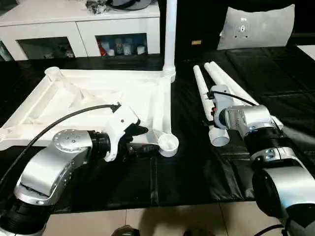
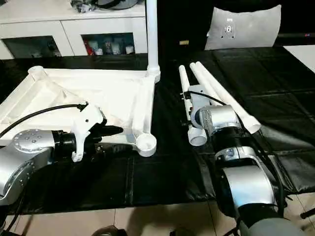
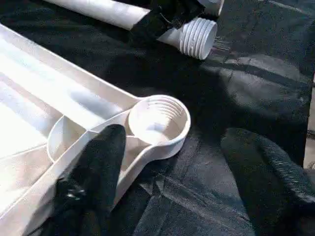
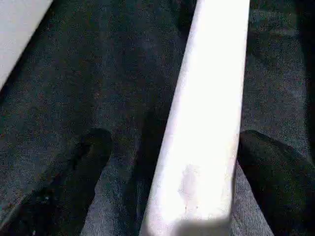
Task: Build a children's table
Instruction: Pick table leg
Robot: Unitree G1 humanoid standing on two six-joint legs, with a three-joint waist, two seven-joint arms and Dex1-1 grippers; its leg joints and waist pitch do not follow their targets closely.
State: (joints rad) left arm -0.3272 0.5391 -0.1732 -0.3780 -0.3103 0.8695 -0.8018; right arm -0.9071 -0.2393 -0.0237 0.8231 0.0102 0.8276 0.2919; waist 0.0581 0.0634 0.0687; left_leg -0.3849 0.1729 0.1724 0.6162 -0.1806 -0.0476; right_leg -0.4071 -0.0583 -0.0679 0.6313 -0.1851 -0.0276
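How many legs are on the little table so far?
One leg already stands in a far corner of the upside-down table top. The right gripper is open around a second leg. The left gripper sits at the empty near socket. Loose legs still lie waiting.

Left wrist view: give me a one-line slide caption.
Open left gripper straddles the table top's threaded corner socket; a leg's ribbed end lies beyond.

White plastic is seen on the table top (image 1: 98, 93) and the tube legs (image 1: 216, 81); black quilted matting (image 1: 197, 167) is laid beneath. Silver forearms (image 1: 54, 162) end in black fingers (image 3: 96, 172). A white cabinet (image 1: 78, 22) is shown behind.
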